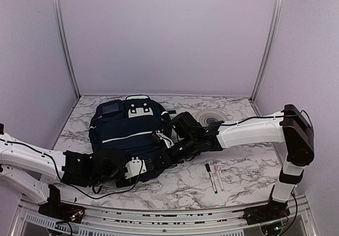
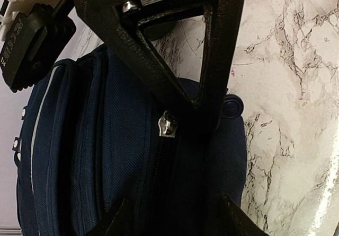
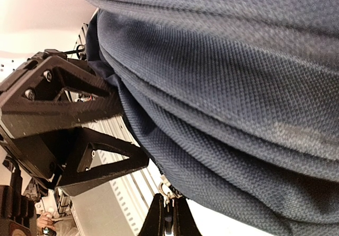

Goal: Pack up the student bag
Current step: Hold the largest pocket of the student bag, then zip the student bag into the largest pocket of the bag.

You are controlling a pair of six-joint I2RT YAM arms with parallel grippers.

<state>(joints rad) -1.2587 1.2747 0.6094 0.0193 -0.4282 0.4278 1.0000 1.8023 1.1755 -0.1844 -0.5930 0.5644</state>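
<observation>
The navy student bag (image 1: 127,132) lies flat on the marble table, left of centre. My right gripper (image 1: 167,153) reaches in at its near right corner. In the right wrist view it (image 3: 170,216) is shut on the metal zipper pull (image 3: 169,194) at the edge of the bag (image 3: 228,87). My left gripper (image 1: 148,165) is at the same corner. In the left wrist view it (image 2: 175,223) is open, fingertips (image 2: 117,220) wide apart over the bag fabric (image 2: 106,156). A silver zipper slider (image 2: 168,124) sits just under the right gripper's finger.
A black marker (image 1: 211,177) and a pale pen (image 1: 219,178) lie on the table right of the bag. A round ringed mat (image 1: 212,116) sits at the back under the right arm. Enclosure walls surround the table (image 1: 238,156).
</observation>
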